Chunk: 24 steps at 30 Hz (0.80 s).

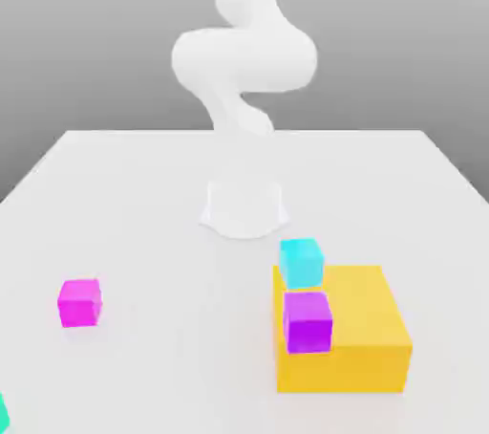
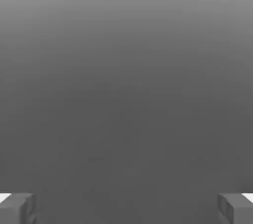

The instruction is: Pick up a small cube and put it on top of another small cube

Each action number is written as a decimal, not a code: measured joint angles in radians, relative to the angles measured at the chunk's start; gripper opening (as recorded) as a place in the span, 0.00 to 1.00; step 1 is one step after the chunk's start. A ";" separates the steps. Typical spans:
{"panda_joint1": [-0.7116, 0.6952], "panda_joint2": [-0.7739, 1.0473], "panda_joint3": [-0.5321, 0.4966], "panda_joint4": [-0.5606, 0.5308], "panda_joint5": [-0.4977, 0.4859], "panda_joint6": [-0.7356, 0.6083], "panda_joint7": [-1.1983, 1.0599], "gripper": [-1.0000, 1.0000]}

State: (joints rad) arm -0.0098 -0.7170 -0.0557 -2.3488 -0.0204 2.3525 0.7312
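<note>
Two fingers [image 2: 236, 209] spread wide, holding nothing; magenta cube [image 1: 79, 302] sits well apart from cyan cube [image 1: 302, 262].

Magenta cube [image 1: 79, 302]: stands alone on the table [image 1: 143, 203], open room on every side.
Cyan cube [image 1: 302, 262]: on top of the yellow block [image 1: 358, 336], with the violet cube [image 1: 308, 321] close beside it.
</note>
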 joint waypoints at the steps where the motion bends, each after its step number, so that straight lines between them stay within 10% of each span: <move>1: -0.005 0.040 -0.028 -0.023 -0.009 0.025 -0.033 0.50; 16: -0.099 0.585 -0.418 -0.332 0.004 0.369 -0.584 0.50; 24: -0.256 0.898 -0.345 -0.400 0.317 0.557 -0.983 0.50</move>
State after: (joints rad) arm -0.2657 0.1806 -0.4005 -2.7486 0.2966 2.9098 -0.2519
